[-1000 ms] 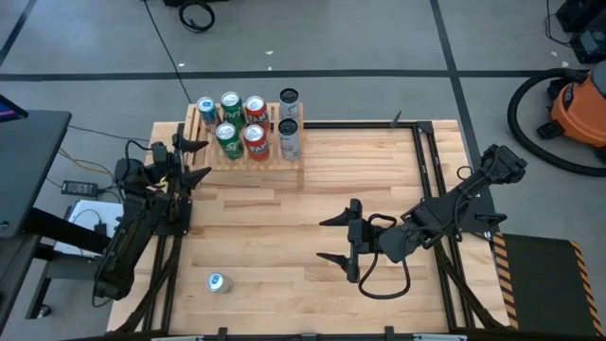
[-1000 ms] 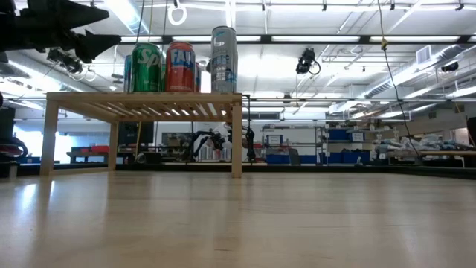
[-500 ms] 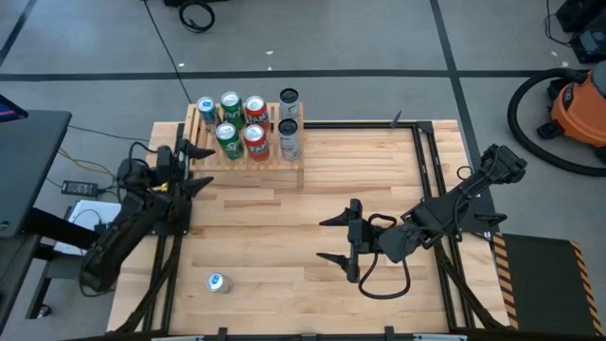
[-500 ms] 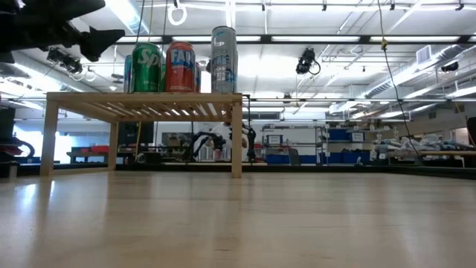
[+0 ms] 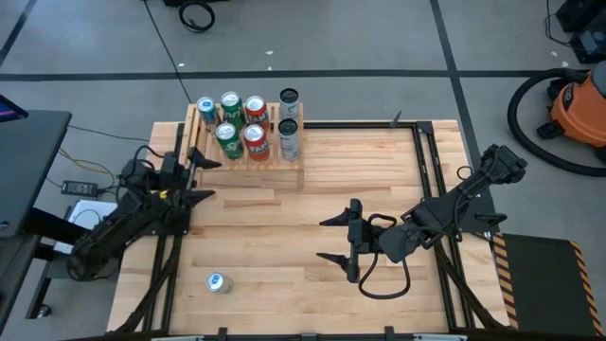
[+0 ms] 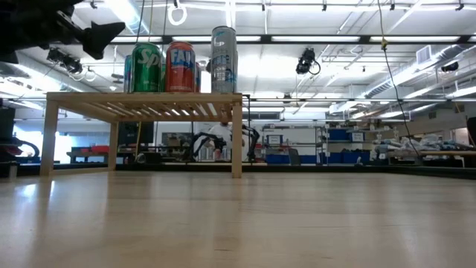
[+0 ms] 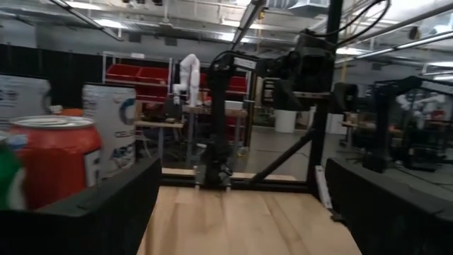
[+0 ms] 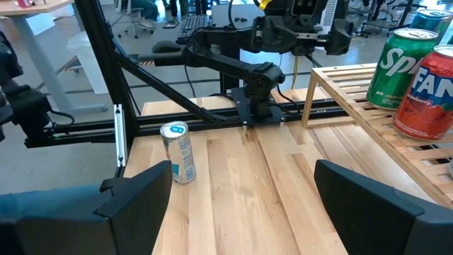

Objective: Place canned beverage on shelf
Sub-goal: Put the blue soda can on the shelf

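Canned beverage point(image 5: 218, 282): one slim pale-blue can is stood upright on the table point(image 5: 312, 218), near the front edge on the left side, well apart from the shelf point(image 5: 248, 152) and from both grippers. The same can is seen in the right wrist view point(image 8: 177, 152), upright on the wood planks.

Shelf: a low, light-wood slatted rack is set at the far left corner of the table. Seven cans are carried on it in two rows. A blue can point(image 5: 206, 108), a green can point(image 5: 230, 102), a red can point(image 5: 254, 108) and a tall silver can point(image 5: 289, 98) are lined up at the back. A second green can point(image 5: 227, 138), a second red can point(image 5: 255, 140) and a second silver can point(image 5: 289, 138) are placed in front. In the low view the green, red and silver cans are seen upright on the slatted top point(image 6: 145, 97).

Left gripper point(image 5: 201, 178): it is held just beside the shelf's left front end, above the table, with its fingers spread wide and nothing between them. The red can and a silver can are seen close by in the left wrist view.

Right gripper point(image 5: 331, 239): it is positioned over the middle of the table, pointed toward the left side, with its fingers apart and nothing held.
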### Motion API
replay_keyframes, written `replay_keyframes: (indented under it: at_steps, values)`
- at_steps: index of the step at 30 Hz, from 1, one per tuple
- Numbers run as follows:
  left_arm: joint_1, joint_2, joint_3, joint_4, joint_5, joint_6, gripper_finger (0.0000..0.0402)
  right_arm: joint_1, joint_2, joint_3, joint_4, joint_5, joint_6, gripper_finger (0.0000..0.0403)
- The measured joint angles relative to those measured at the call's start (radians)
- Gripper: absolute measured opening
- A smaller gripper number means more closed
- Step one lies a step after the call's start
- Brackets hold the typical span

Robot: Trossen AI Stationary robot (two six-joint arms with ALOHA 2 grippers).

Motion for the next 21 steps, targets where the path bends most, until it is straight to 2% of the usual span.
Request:
replay_keyframes:
  at_steps: [11, 21]
  values:
    - [-0.189, 0.001, 0.0, -0.016, -0.102, 0.015, 0.04, 0.0, 0.0, 0.0, 0.0, 0.0, 0.0, 0.0355]
    - [-0.367, 0.001, 0.0, -0.142, -0.16, 0.055, 0.04, 0.0, 0.0, 0.0, 0.0, 0.0, 0.0, 0.0355]
